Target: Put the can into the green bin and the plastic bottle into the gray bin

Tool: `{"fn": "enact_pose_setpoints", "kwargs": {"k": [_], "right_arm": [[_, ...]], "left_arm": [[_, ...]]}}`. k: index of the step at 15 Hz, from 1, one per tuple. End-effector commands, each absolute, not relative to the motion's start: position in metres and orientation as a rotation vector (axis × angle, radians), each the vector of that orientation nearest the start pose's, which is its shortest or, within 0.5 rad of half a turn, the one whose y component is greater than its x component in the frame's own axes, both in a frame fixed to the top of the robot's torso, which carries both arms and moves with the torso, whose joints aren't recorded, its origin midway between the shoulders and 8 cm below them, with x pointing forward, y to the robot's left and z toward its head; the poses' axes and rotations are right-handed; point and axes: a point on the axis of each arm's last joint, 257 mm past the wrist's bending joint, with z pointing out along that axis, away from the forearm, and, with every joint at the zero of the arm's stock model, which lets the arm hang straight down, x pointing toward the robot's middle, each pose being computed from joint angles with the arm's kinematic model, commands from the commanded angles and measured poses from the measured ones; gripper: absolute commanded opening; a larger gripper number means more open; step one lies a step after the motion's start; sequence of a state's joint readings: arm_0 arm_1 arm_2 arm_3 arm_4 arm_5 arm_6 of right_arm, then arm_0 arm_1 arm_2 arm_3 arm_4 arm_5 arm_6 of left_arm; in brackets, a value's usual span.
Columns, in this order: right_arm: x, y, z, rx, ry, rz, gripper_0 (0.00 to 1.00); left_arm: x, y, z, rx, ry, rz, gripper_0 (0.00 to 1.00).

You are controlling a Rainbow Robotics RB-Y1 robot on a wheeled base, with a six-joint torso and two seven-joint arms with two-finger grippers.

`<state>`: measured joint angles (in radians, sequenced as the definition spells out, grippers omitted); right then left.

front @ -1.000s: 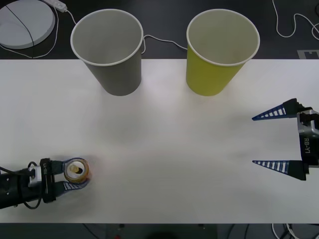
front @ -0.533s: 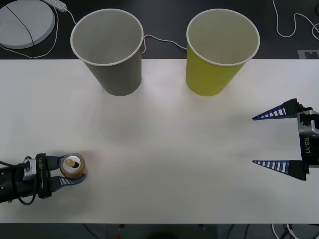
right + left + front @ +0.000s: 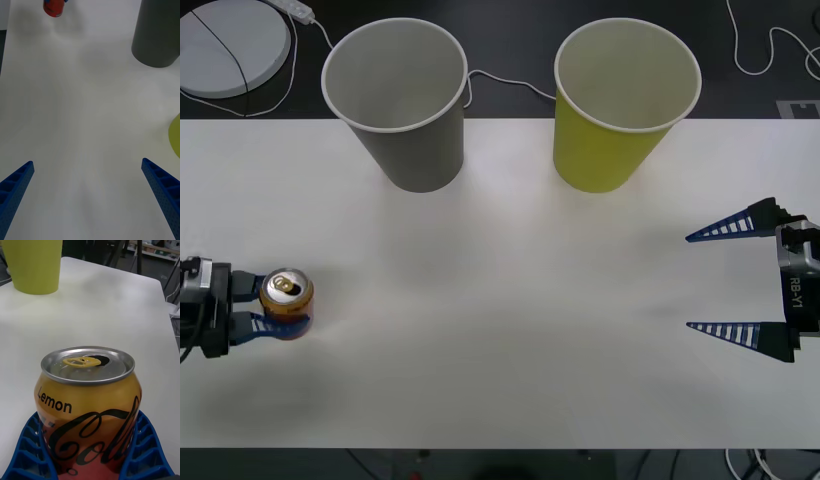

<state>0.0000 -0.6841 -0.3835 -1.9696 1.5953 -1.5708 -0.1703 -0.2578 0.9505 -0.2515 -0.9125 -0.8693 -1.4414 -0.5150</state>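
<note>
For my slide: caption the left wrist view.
Blue ribbed left gripper clasps an orange lemon-cola can; yellow-green paper cup beyond.

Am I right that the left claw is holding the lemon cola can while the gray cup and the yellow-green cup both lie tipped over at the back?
Not quite. The left gripper is indeed shut on the lemon cola can, but the gray cup and the yellow-green cup stand upright, open mouths up, as the front view shows. The right gripper waits open at the table's right side.
</note>
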Motion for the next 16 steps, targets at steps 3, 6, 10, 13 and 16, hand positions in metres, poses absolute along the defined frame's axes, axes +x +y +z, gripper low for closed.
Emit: {"fn": "enact_pose_setpoints", "kwargs": {"k": [3, 6, 10, 13, 16], "right_arm": [[0.357, -0.250, -0.168, -1.607, 1.549, 0.294, 1.00], [0.357, -0.250, -0.168, -1.607, 1.549, 0.294, 1.00], [0.357, -0.250, -0.168, -1.607, 1.549, 0.294, 1.00], [0.357, -0.250, -0.168, -1.607, 1.549, 0.294, 1.00], [0.357, -0.250, -0.168, -1.607, 1.549, 0.294, 1.00]], "left_arm": [[0.401, 0.329, -0.220, 1.427, 1.614, -0.589, 0.00], [0.400, 0.330, -0.188, 1.476, 1.685, -0.571, 0.00], [0.398, 0.324, -0.151, 1.546, 1.756, -0.509, 0.00], [0.392, 0.302, -0.120, 1.597, 1.801, -0.439, 0.00], [0.382, 0.272, -0.094, 1.583, 1.872, -0.395, 0.00]]}}
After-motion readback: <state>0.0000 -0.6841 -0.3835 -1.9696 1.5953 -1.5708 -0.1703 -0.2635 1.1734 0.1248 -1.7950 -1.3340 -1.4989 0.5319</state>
